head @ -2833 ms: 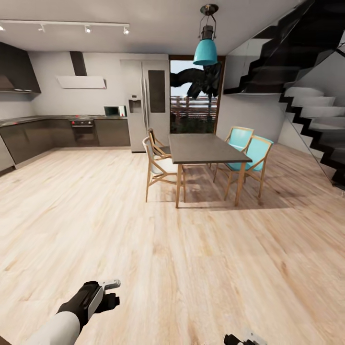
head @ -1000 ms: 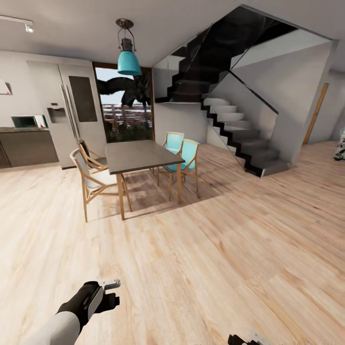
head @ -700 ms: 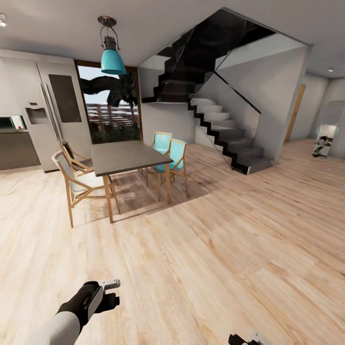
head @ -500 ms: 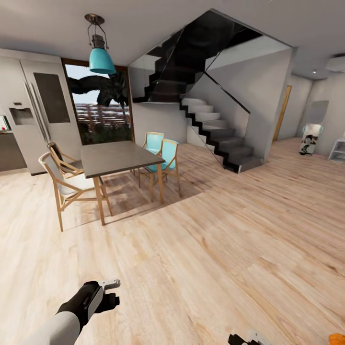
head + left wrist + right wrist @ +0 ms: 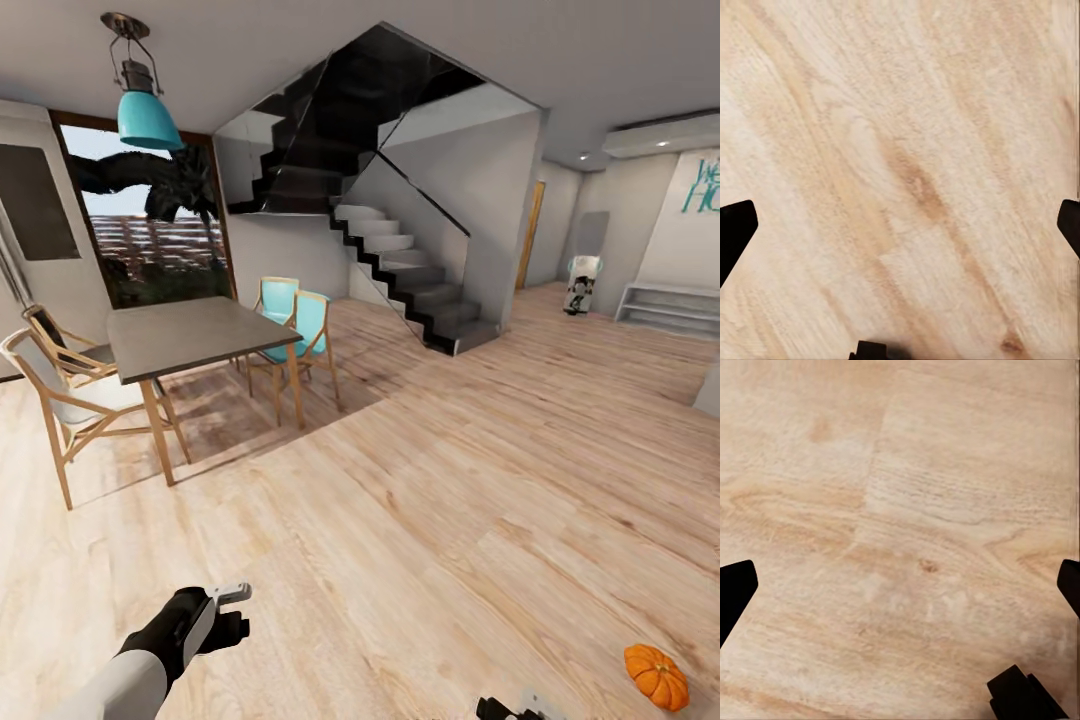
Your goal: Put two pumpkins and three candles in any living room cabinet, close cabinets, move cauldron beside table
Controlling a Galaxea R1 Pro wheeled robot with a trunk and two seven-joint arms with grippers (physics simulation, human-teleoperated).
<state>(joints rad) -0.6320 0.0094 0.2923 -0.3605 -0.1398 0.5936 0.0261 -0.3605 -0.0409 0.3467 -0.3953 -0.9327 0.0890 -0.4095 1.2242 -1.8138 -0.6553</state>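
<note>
- Early in the task, by the look of it: one pumpkin [image 5: 657, 676] lying on the wooden floor [image 5: 450, 520] near the right gripper [image 5: 515, 708], not yet stowed; candles, cabinet, cauldron and coffee table nowhere to judge from here.
- Counted: one pumpkin, one dining table [image 5: 185, 335], four chairs, one teal pendant lamp [image 5: 145, 115], one staircase [image 5: 400, 260].
- Left gripper [image 5: 225, 610]: fingers spread apart, empty, hanging over bare floor.
- Right gripper: fingers apart too in the wrist view, nothing between them.

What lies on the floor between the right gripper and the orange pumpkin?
In the head view, just bare wooden floor lies between the right gripper and the pumpkin; no object lies in that short stretch.
</note>
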